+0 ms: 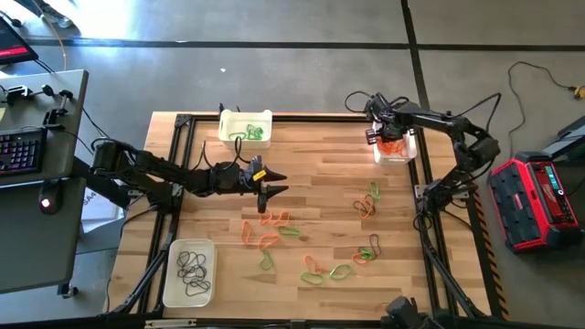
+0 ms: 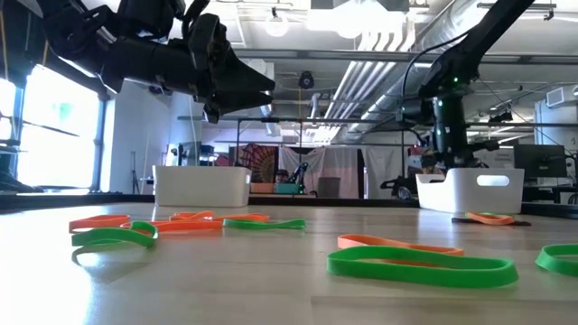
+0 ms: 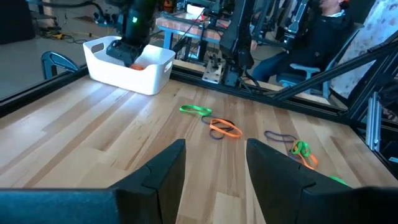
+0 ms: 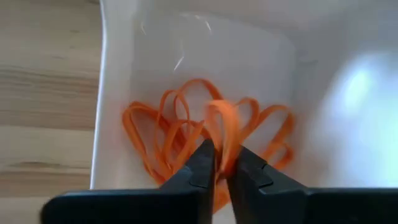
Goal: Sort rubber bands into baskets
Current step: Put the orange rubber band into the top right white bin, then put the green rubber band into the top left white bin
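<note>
Item 1, loose rubber bands (image 1: 311, 239): green, orange and a few dark loops lie scattered across the middle and near part of the tabletop (image 1: 228, 174), unsorted; roughly a dozen or more, several overlapping.

Item 2, dark-band basket (image 1: 189, 272): near left corner, holding a tangle of dark bands only.

Item 3, left gripper (image 1: 272, 191): hangs above the tabletop just beside the nearest cluster of orange and green bands, fingers spread and empty.

Item 4, green-band basket (image 1: 245, 127): far left edge, holding a few green bands.

Item 5, orange-band basket (image 1: 396, 147): far right edge, holding a heap of orange bands (image 4: 193, 127).

Item 6, right gripper (image 4: 221, 163): lowered into the orange-band basket, fingers nearly pressed together with 1 orange band (image 4: 225, 130) pinched between the tips, right over the heap.

Progress, as a judgement: all 3 baskets are seeded by colour and sorting is well under way, but a good share of bands is left on the wood, mostly green and orange; dropping the pinched band looks like the step in hand.

Surface: pale wood planks in a black metal frame (image 1: 179, 128).

Room: grey concrete floor; desk with keyboard (image 1: 20, 151) at left; red case (image 1: 537, 196) at right; a seated person (image 3: 311, 43) beyond the tabletop's right side.
</note>
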You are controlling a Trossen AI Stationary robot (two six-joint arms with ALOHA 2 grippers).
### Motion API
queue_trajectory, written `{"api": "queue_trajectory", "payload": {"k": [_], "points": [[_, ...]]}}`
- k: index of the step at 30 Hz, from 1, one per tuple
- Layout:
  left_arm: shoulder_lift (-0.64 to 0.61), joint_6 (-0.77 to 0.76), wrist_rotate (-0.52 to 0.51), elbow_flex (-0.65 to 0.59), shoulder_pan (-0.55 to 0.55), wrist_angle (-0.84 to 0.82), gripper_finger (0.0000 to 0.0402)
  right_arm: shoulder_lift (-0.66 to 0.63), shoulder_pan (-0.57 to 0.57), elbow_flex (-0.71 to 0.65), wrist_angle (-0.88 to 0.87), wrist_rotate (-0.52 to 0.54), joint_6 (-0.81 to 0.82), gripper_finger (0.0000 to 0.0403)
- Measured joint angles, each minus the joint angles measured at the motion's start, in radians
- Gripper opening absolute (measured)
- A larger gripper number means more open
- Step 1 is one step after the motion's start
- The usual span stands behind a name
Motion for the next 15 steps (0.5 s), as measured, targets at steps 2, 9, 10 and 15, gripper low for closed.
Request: {"api": "queue_trajectory", "payload": {"k": [2, 9, 10, 15], "points": [[0.0, 0.0, 0.0, 0.0, 0.0, 0.0, 0.0161, -0.026, 0.0, 0.001, -0.007, 0.0, -0.018, 0.0052], [0.0, -0.02, 0.021, 0.0, 0.0, -0.003, 0.0161, -0.167, 0.011, 0.008, -0.026, 0.006, -0.04, 0.0147], [0.0, -0.021, 0.024, 0.0, 0.0, -0.006, 0.0161, -0.191, 0.016, 0.008, -0.037, 0.006, -0.042, 0.0159], [0.0, -0.012, 0.022, 0.0, 0.0, -0.012, 0.0161, -0.332, 0.08, 0.009, -0.113, 0.007, -0.073, 0.0186]]}}
